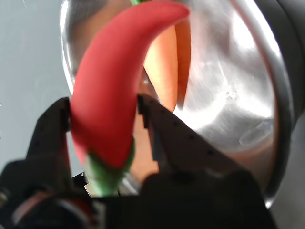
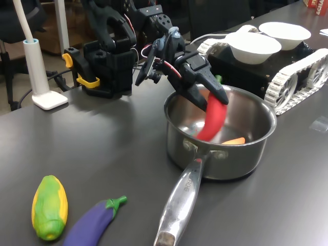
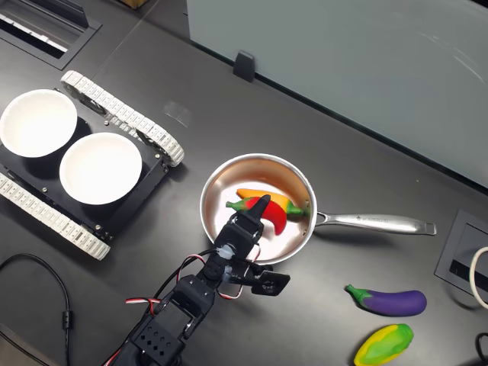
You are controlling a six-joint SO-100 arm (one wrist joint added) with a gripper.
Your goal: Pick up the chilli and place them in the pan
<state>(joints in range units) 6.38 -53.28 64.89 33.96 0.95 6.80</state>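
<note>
Wrist view shows the gripper [image 1: 102,119] opening around the chilli [image 1: 114,90] near its green stem, long axis running straight out from the jaws toward the pan's floor; in the first exterior view the chilli [image 2: 212,119] hangs tip-down inside the pan [image 2: 256,154], pointing roughly to 6 o'clock, so release is, I judge, the move under way; an orange vegetable [image 2: 233,141] already lies on the bottom, toward 4 o'clock of the chilli's tip; the steel handle [image 2: 180,205] reaches out at about 7 o'clock.
</note>
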